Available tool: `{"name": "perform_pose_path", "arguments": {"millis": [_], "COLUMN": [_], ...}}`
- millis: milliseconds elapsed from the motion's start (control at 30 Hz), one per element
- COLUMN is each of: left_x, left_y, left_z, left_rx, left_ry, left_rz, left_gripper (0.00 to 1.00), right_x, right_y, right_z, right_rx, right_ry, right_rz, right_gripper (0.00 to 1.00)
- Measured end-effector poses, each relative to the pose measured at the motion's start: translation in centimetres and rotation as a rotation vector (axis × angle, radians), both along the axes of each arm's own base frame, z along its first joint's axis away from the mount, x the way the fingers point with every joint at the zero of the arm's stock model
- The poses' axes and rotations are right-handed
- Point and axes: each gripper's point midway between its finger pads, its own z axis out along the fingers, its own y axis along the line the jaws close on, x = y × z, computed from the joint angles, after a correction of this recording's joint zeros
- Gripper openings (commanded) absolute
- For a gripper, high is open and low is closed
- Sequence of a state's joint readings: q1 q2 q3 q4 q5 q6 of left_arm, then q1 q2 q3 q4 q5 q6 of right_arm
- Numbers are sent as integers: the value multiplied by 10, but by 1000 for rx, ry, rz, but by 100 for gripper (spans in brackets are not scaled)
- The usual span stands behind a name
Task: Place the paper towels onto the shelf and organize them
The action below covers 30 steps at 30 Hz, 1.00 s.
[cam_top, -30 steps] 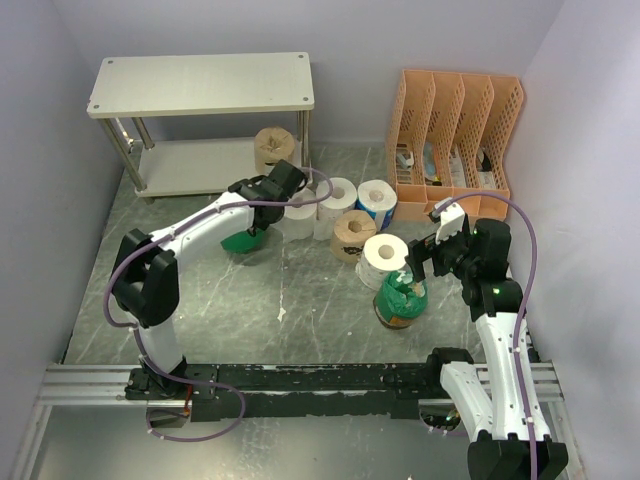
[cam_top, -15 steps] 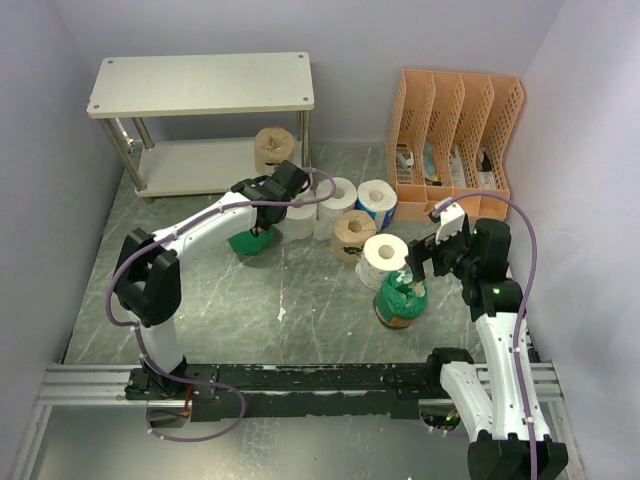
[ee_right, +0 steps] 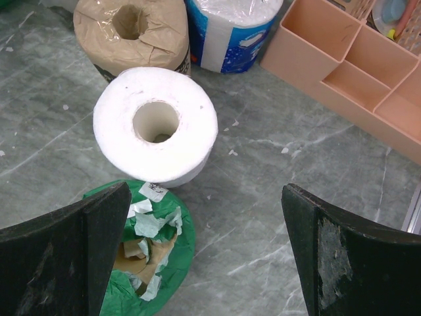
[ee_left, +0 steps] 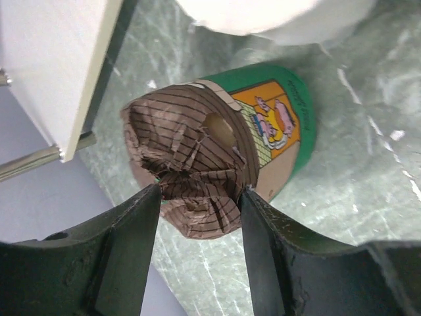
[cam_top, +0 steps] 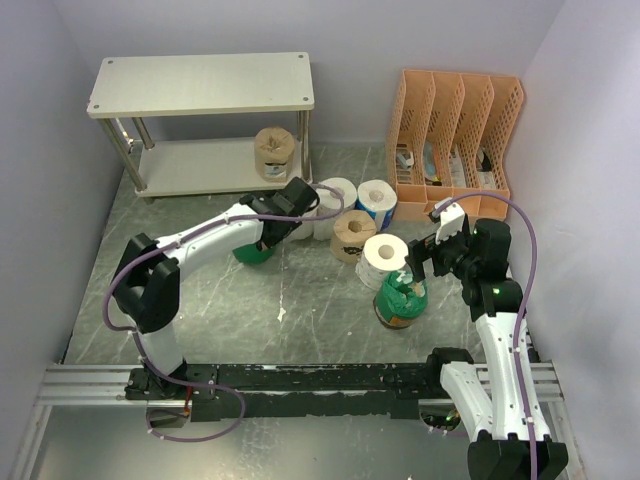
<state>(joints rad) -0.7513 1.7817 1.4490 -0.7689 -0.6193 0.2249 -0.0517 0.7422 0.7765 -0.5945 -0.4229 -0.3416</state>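
Left claw (ee_left: 198,195) is pinching the brown end of the green-wrapped cylindrical paper towel roll (ee_left: 283,125), shifting it slightly rightward over the grey marbled table (cam_top: 300,320), away from the off-white two-tier metal-legged shelf (cam_top: 200,85), likely re-aiming before shelving; right claw (ee_right: 205,197) is hanging spread.

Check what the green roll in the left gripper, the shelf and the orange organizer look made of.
Green roll, clamped in the left gripper: printed wrap, probably paper, with creased matte folds at its end.
Shelf: smooth off-white boards, likely laminate or painted wood, on shiny metal tube legs.
Organizer: uniform orange with moulded slots, likely plastic.
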Motion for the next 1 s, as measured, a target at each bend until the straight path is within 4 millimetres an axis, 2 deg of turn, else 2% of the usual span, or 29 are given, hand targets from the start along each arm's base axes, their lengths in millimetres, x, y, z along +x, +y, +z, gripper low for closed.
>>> {"name": "perform_pose_path", "arguments": {"millis": [167,400,500,567,900,1000], "left_x": [-12,-18,-20,-20,-4,-2], "left_y": [-6,-8,-10,-9,11,15], "left_z": [-13,-21,-23,-25,-42,-46], "left_rx": [-10,-32,-43,-50,-78,-76], "left_ry": [42,86,106,121,206,219], "left_rz": [-20,-34,-45,-51,3,8], "left_gripper": [64,66,70,79,74,67], "right_x": [0,0,0,0,-1,-1], "right_y": [0,0,0,0,1,1], "right_z": [0,0,0,0,1,1], "right_rx": [0,0,0,0,-3,-2], "right_ry": [0,-1,-1,-1,-7,-8], "right_rz": [1,1,1,1,8,10], "right_gripper": [100,100,100,100,100,100]}}
